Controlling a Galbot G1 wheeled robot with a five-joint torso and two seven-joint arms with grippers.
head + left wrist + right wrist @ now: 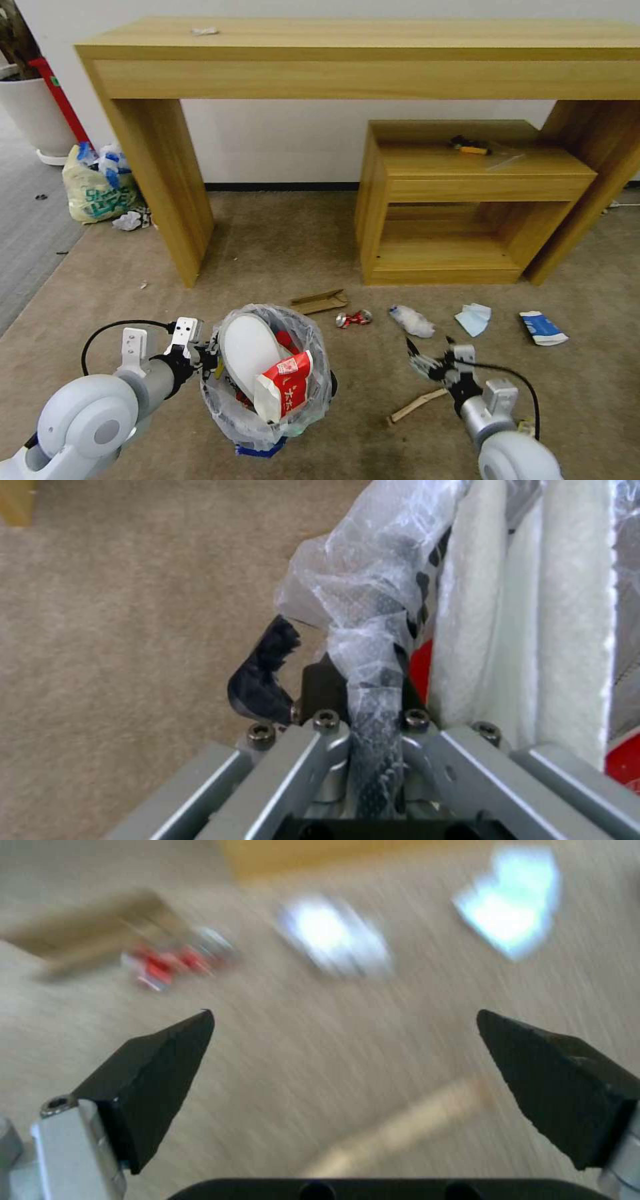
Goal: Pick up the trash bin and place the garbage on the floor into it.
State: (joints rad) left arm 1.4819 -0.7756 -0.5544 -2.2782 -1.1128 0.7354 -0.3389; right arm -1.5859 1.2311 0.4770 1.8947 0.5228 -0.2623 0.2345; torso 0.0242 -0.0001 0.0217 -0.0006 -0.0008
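My left end effector (pixel 212 353) is clamped on the rim of the small round bag-lined trash bin (pixel 267 427), which holds a white slipper (pixel 248 350). My right end effector (pixel 430 357) hangs spread apart above the wood stick (pixel 417 405) on the carpet.

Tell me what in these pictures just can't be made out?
- Head view: the trash bin has its walls wrapped in crinkly plastic; a white slipper and red wrapper cover what lies deeper.
- Head view: small dark and yellow items on the low shelf, too small to identify.
- Right wrist view: the floor litter is motion-blurred beyond the open right gripper.
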